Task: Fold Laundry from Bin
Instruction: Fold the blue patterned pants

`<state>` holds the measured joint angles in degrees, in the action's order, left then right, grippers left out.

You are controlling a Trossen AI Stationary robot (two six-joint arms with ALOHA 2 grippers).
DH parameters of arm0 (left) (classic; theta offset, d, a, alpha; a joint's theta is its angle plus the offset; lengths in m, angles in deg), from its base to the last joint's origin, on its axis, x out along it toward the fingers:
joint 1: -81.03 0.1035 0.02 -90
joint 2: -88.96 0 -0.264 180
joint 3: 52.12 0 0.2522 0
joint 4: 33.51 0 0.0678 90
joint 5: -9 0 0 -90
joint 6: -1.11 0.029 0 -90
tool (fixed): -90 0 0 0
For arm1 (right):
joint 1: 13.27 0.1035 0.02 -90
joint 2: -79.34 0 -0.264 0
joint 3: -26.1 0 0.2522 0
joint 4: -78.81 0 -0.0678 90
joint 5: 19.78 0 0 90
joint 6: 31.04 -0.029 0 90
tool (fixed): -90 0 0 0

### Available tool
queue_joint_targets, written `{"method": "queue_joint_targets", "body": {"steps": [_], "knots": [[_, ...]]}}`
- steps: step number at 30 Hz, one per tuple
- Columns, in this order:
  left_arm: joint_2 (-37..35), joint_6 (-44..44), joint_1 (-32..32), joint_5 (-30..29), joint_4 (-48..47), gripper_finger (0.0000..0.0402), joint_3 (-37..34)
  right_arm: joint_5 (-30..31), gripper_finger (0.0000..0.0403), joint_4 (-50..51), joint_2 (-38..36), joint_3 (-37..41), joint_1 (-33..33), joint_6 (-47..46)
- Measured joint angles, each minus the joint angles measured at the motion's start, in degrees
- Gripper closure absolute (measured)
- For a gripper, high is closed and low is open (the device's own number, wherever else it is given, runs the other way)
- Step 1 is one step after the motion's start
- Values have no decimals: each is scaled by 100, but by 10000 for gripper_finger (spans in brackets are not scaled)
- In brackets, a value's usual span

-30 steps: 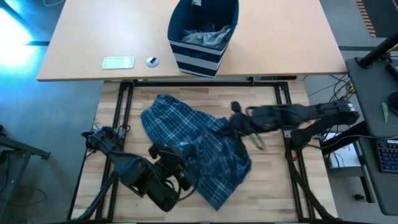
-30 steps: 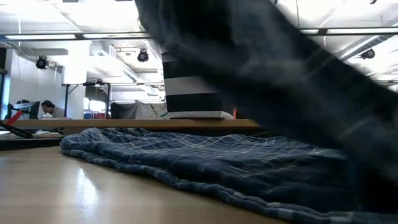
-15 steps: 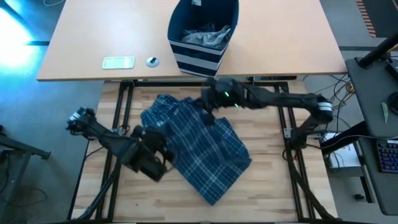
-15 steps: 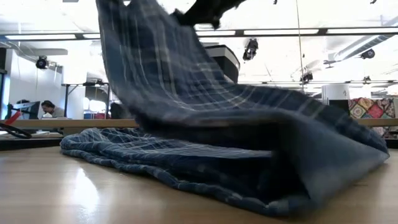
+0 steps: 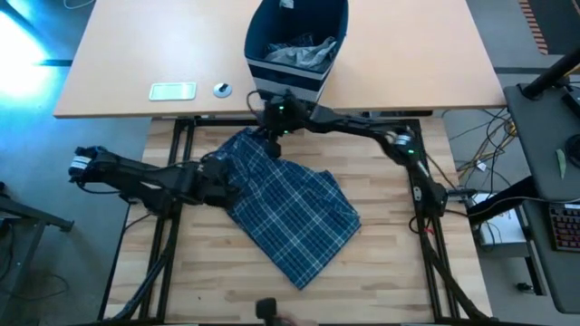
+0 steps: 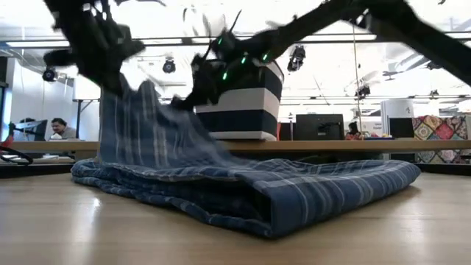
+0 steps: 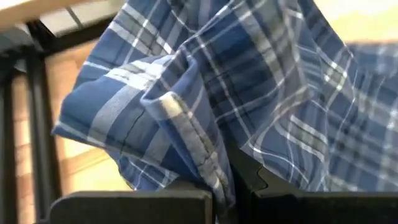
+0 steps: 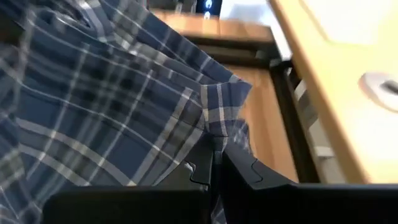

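On butcher-block worktop (image 5: 390, 272), plaid garment (image 5: 294, 213)

Plaid garment (image 5: 290, 217): soft woven cloth, matt, stitched hem showing pale thread in left wrist view. Worktable (image 5: 390, 272): pale wood planks, smooth, faint sheen in low view. Far desk (image 5: 127, 54): smooth tan top, laminate-like. Bin (image 5: 294, 86): matt fabric, striped. Grey laundry (image 5: 304, 52) inside: soft crumpled cloth. Table frame (image 5: 181, 136): dark metal bars, matt.
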<state>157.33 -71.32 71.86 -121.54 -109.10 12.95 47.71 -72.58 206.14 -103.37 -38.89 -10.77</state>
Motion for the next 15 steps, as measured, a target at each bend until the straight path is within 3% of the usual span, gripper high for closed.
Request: {"method": "queue_joint_targets", "body": {"steps": [4, 10, 15], "knots": [[-31, 243, 383, 503, 696, 402, -766, -1, 394, 302, 728, -684, -14, 184], [-30, -86, 512, 658, 771, 401, -1386, 45, 394, 1016, 1462, -1671, -3, 203], [-32, -274, 707, 857, 722, 384, -1627, 902, 394, 841, 1721, -1859, 2, 148]]}}
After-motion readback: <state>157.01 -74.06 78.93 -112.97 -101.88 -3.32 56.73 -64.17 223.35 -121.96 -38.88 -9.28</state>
